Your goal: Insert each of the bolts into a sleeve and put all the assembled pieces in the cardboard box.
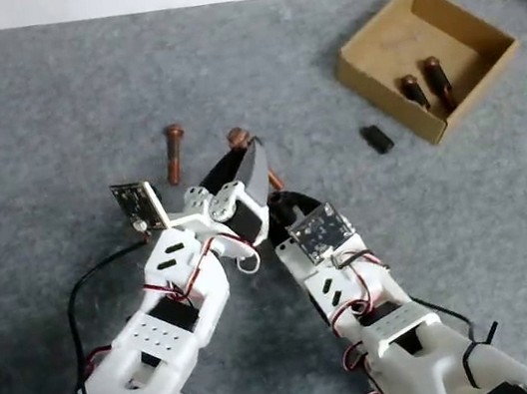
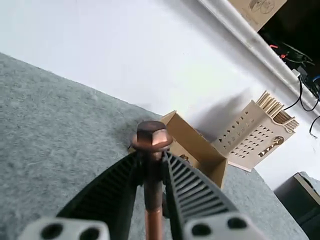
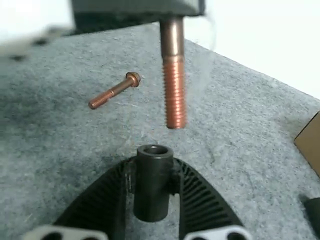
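My left gripper is shut on a copper bolt, head up and shaft hanging down between the fingers. In the right wrist view that bolt's threaded end hangs just above, and apart from, an upright black sleeve on which my right gripper is shut. From above, the left gripper and the right gripper meet at the mat's middle. A second bolt lies loose on the mat. A spare sleeve lies beside the cardboard box, which holds two assembled pieces.
Grey felt covers the table. The loose bolt lies beyond the held sleeve, left of both grippers in the high view. A perforated wooden holder stands behind the box by the white wall.
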Action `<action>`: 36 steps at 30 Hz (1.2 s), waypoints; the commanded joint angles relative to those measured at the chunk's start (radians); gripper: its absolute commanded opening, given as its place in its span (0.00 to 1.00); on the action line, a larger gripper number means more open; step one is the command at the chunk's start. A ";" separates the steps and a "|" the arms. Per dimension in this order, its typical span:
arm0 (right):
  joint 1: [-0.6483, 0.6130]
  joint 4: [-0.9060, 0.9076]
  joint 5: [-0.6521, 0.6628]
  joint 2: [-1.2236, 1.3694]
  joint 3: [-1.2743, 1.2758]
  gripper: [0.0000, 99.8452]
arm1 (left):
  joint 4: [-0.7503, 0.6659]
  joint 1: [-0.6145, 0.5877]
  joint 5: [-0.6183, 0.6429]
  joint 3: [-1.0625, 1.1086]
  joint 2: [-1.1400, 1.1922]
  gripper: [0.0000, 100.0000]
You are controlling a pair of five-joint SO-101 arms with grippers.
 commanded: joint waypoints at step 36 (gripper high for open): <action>0.016 -0.004 -0.006 -0.031 0.088 0.01 | 0.035 0.012 -0.074 0.015 0.005 0.01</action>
